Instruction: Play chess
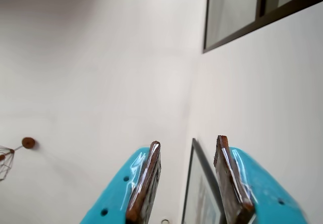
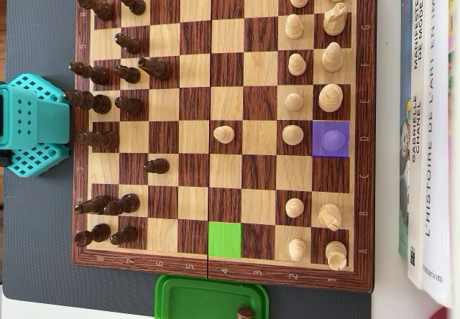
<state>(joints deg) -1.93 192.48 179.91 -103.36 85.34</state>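
The wooden chessboard (image 2: 144,261) fills the overhead view. Dark pieces (image 2: 100,103) stand along its left side and light pieces (image 2: 330,96) along its right. One square is marked purple with a light piece on it (image 2: 330,139). An empty square near the bottom edge is marked green (image 2: 224,238). A light pawn (image 2: 224,133) and a dark pawn (image 2: 155,166) stand advanced. My gripper (image 1: 189,141) is slightly open and empty in the wrist view, pointing at a wall, with no board in that view. The teal arm body (image 2: 29,125) sits left of the board.
A green container (image 2: 208,297) below the board holds a dark piece (image 2: 245,312). Books (image 2: 431,118) lie along the right edge. The wrist view shows a window frame (image 1: 242,22) and a framed picture (image 1: 202,183) on the wall.
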